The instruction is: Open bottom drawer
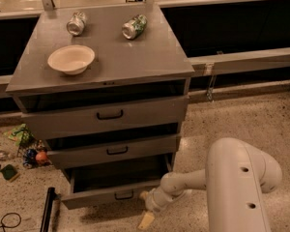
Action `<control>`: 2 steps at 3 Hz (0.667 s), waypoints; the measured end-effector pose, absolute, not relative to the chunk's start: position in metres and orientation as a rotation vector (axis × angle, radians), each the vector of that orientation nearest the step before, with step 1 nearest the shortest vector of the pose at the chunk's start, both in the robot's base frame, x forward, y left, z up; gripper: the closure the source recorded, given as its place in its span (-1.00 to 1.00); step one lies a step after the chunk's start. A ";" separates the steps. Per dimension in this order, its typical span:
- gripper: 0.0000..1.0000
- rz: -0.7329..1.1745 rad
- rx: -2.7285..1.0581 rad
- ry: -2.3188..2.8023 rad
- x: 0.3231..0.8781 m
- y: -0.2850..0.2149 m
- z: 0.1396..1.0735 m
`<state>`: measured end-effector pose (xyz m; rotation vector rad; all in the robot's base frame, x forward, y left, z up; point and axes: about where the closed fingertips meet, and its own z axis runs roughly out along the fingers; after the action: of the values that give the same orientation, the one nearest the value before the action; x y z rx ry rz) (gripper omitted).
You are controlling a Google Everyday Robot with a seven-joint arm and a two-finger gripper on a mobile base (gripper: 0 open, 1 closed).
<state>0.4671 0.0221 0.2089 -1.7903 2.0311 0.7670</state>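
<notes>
The grey cabinet has three drawers. The bottom drawer is pulled part way out, its dark inside showing above a shallow front panel with a small black bar handle. The middle drawer and the top drawer sit further in. My gripper is low, just below the bottom drawer's front, its pale fingers pointing down toward the floor, apart from the handle. My white arm fills the lower right.
A white bowl and two cans lie on the cabinet top. Litter lies on the floor at the left, a black bar stands by the drawer's left corner, and a cable lies at the lower left.
</notes>
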 end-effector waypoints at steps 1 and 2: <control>-0.11 0.869 -1.798 2.080 0.396 0.030 0.200; -0.14 0.849 -1.808 2.107 0.371 0.019 0.205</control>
<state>0.3714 0.0195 0.2046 -1.8083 2.1067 0.8491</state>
